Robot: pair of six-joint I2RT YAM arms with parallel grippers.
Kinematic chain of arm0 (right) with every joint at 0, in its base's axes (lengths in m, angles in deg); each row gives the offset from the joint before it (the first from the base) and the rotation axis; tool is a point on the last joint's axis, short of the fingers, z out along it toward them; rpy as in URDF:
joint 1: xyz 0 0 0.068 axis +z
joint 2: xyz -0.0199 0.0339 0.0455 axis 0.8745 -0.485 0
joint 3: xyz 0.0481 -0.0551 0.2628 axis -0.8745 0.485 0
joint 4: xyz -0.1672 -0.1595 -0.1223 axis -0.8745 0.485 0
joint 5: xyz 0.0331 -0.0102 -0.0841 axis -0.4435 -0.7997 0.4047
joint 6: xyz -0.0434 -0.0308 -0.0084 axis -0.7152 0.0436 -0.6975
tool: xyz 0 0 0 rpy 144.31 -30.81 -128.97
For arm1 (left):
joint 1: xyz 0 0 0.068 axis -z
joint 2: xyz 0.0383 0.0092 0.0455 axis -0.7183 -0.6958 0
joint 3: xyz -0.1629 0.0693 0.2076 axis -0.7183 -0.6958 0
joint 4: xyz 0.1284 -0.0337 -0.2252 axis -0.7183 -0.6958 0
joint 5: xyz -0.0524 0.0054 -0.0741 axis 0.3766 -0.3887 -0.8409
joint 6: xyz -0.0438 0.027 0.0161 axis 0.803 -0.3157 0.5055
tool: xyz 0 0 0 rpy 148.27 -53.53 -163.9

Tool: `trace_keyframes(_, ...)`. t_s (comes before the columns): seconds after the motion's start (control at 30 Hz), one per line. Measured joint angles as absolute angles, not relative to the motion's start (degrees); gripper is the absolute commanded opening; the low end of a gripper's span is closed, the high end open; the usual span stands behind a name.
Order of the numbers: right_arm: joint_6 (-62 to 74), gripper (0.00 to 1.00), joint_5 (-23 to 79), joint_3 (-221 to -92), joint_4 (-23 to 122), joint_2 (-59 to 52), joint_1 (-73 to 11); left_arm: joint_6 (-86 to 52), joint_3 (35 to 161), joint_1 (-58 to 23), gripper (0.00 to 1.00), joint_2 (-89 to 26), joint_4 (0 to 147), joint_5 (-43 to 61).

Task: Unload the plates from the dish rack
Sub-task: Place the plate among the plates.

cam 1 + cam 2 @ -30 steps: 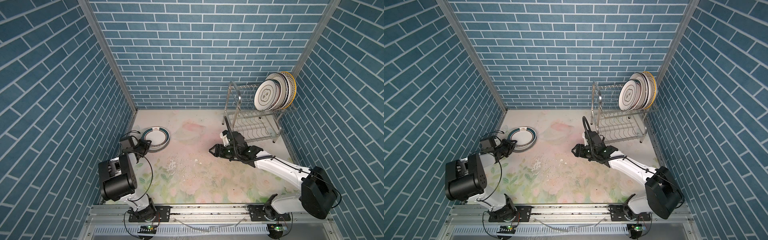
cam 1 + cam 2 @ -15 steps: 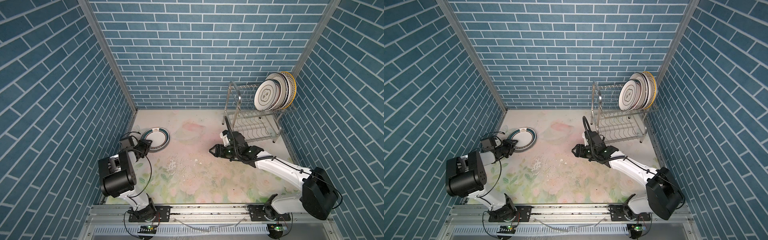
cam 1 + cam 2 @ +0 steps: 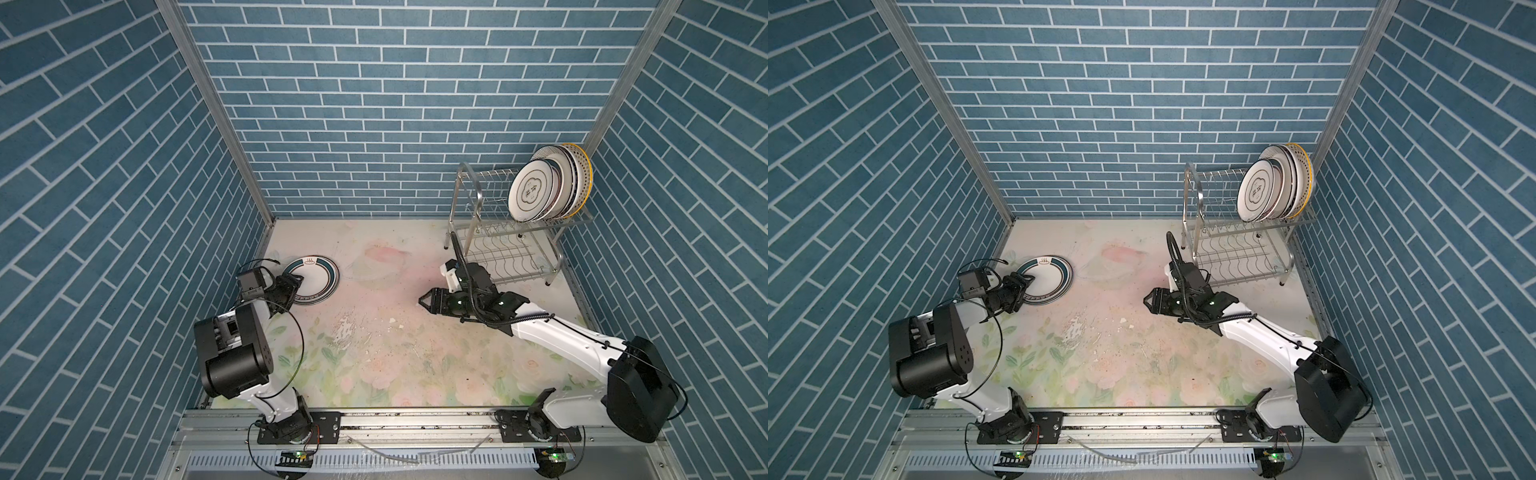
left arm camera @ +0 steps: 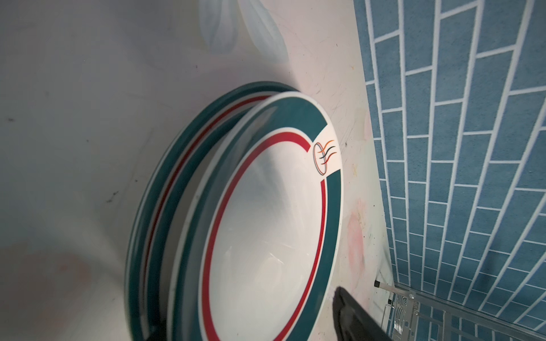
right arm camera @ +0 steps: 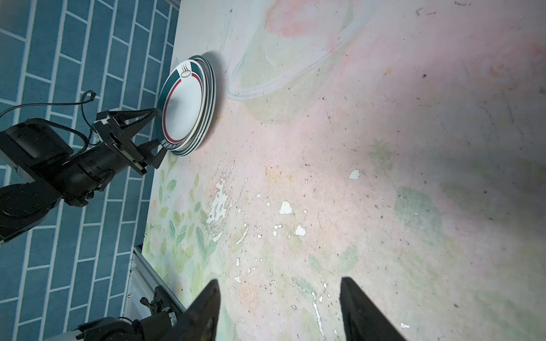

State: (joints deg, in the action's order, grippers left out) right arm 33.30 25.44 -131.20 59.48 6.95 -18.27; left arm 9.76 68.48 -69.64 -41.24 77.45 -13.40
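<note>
From my remote console: the floral bench fills the blue-tiled cell, and the dish rack stands in its far right corner. The rack's lower tier is bare. The plates not yet unloaded stand on edge, bunched at the far right end of the upper tier and leaning on one another. Well apart from them, by the left wall, a few teal-banded plates lie flat in a stack. In the left wrist view the top plate sits skewed on those under it.

The left pincer is at the stack's near rim. Its jaws are spread wide with the rim between them, gripping nothing. I cannot tell whether a fingertip touches the rim. The right pincer hangs over the middle of the bench, between rack and stack, jaws apart and empty. Pale flakes dot the worn print below it.

What worries me: if I back the left arm out crookedly, a finger may hook the rim and drag the skewed top plate off the stack. At the rack, the load sits high and at one end on thin legs. A sideways pull on one plate could bring its neighbours along, or rock the whole frame
</note>
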Motion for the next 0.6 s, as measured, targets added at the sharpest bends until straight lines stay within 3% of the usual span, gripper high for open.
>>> trace_keyframes(0.07, 33.3, 0.65, 25.4, -131.2, 59.5, 7.1, -18.3, 9.2, 68.8, -69.6, 0.74, -40.8, 76.3, -12.9)
trace_keyframes(0.1, 33.3, 0.64, 25.3, -131.2, 59.5, 7.1, -18.3, 8.6, 69.1, -69.6, 0.95, -40.5, 75.3, -12.6)
trace_keyframes(0.13, 33.3, 0.65, 25.3, -131.2, 59.5, 7.1, -18.3, 8.0, 69.6, -69.5, 0.99, -40.2, 74.5, -12.5)
trace_keyframes(0.6, 33.2, 0.65, 24.4, -130.5, 58.7, 7.1, -18.3, 3.5, 73.5, -68.5, 0.99, -39.0, 65.0, -7.8)
